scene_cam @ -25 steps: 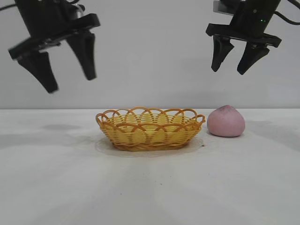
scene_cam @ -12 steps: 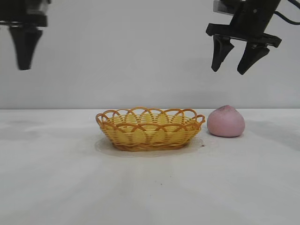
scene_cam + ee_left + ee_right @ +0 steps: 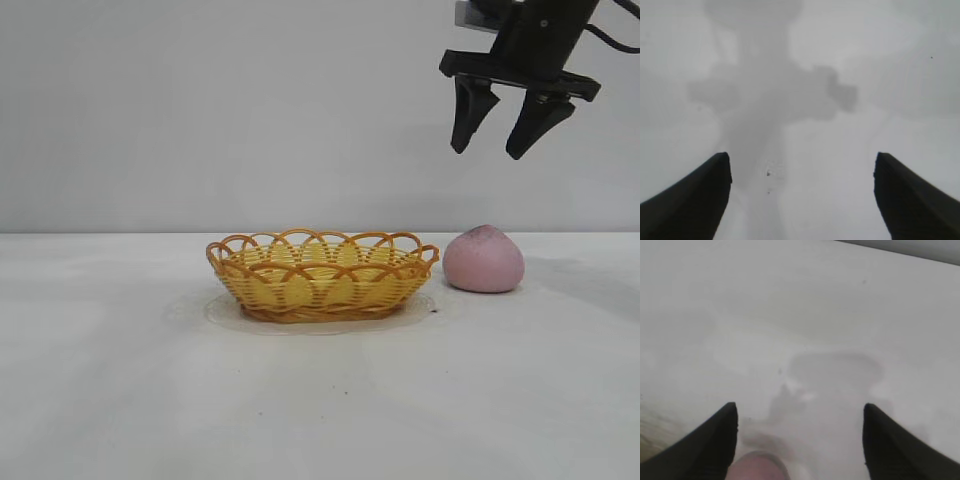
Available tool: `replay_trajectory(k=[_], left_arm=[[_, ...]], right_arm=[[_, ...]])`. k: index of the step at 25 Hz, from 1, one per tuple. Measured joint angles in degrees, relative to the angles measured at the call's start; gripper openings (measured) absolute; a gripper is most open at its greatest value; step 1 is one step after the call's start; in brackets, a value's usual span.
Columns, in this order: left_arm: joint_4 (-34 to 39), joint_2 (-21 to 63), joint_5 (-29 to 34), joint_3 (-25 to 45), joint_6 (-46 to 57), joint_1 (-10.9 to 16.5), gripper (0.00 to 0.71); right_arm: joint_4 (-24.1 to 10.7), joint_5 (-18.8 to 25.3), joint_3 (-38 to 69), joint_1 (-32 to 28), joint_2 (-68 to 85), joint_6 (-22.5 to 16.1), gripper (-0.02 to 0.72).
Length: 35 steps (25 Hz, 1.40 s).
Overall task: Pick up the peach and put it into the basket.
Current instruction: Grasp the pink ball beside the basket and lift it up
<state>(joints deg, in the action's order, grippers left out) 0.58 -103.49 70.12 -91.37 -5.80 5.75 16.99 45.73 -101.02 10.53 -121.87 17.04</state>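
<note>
The pale pink peach [image 3: 483,260] rests on the white table just right of the yellow-orange wicker basket [image 3: 322,273], apart from it. My right gripper [image 3: 492,148] hangs open high above the peach, fingers pointing down, holding nothing. In the right wrist view the peach [image 3: 760,467] shows as a pink dome far below, near one finger of the open right gripper [image 3: 799,412]. The left arm is out of the exterior view. Its wrist view shows the left gripper [image 3: 802,161] open over bare table with only its own shadow beneath.
The white table [image 3: 150,380] spreads wide to the left of and in front of the basket. A grey wall [image 3: 250,110] stands behind. A faint round mark [image 3: 215,312] lies on the table under the basket.
The left arm has swung away to the left and left the exterior view. The right arm, the peach and the basket have stayed put.
</note>
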Motion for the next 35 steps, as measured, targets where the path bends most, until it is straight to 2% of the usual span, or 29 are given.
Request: replay_trajectory(k=[5,11,16,21,26,30,35], left_arm=[[-1.13,11.95,0.11,11.13,0.01,0.00,0.519],[-3.54,32.53,0.22,27.36,-0.11,0.00,0.519],[-3.92,55.18,-3.70,40.93,-0.53,0.00,0.519],[-4.01,79.80,-8.65,51.15,-1.17,0.00,0.519],[-4.01,100.51,-7.03,58.52,-1.43,0.00,0.519],[-5.59,104.50,-3.56,60.96,-1.43,0.02,0.519],[-5.63,104.61,-4.74,63.28,-0.79,0.02,0.519]], right_arm=[[0.00,0.03,0.00,0.00,0.00,0.00,0.440],[0.00,0.50,0.00,0.00,0.00,0.12,0.440],[0.00,1.11,0.00,0.00,0.00,0.12,0.440],[0.00,1.24,0.00,0.00,0.00,0.12,0.440],[-0.21,1.24,0.00,0.00,0.00,0.12,0.440],[-0.55,1.32,-0.08,0.00,0.13,0.12,0.440],[-0.89,1.63,-0.08,0.00,0.13,0.12,0.440]])
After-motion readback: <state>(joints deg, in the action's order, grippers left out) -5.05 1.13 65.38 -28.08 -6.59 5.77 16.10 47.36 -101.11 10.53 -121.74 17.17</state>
